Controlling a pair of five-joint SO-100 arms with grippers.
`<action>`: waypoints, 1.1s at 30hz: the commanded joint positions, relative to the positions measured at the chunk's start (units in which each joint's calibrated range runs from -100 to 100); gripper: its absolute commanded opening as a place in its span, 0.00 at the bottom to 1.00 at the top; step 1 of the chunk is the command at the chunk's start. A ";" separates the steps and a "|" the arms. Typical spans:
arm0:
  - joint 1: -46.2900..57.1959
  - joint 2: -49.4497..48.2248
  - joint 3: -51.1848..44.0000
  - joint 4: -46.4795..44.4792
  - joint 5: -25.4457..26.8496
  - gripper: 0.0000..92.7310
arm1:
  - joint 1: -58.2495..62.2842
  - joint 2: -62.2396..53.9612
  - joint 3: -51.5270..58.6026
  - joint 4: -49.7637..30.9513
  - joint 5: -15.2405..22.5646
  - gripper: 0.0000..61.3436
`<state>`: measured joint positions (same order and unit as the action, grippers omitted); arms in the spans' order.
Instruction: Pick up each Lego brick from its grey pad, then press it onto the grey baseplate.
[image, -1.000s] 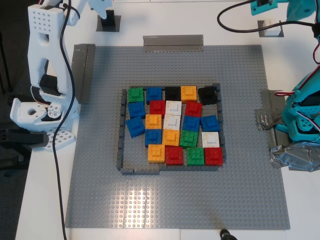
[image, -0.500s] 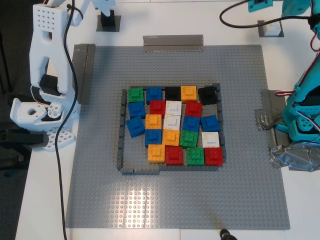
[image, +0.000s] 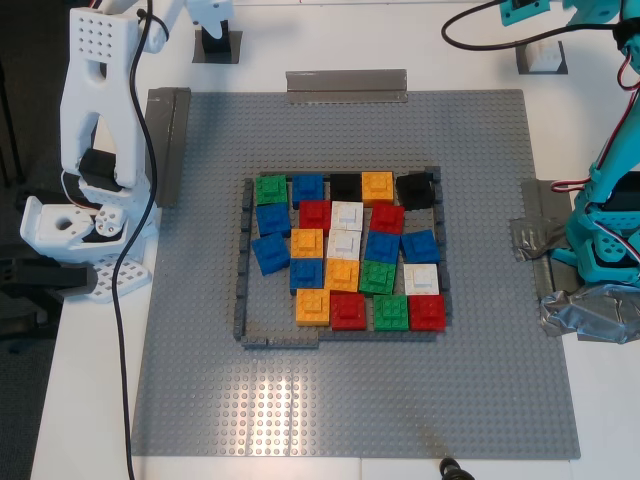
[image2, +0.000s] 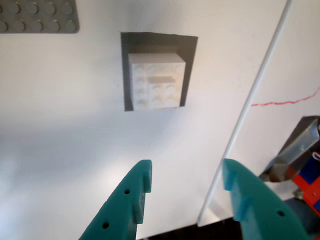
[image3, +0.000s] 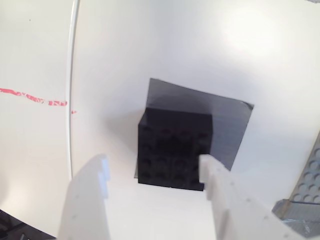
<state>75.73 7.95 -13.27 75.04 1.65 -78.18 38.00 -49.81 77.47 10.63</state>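
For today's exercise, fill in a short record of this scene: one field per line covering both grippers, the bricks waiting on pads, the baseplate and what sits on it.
first gripper: teal, open, above white brick on grey pad
second gripper: white, open, over black brick on its pad
grey baseplate: flat on the table
placed bricks: mixed colours, clustered inside dark-grey frame

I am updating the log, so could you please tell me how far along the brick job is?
Done: about twenty coloured square bricks sit on the large grey studded baseplate. In hand: my first gripper hangs open above the white brick; my second gripper straddles the black brick. Left: gripping and pressing down both.
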 joint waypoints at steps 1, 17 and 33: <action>-0.54 0.38 -1.40 0.06 0.28 0.27 | -0.42 -1.60 -3.96 -0.58 0.24 0.37; -1.63 7.76 -1.95 -6.94 -0.06 0.27 | -1.22 0.37 -3.87 -0.74 -0.49 0.36; -1.56 9.65 -1.49 -7.51 -0.06 0.26 | -0.93 0.97 -3.87 -0.74 -0.74 0.03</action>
<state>74.10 16.82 -13.27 67.91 1.65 -78.82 39.55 -51.06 77.23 10.14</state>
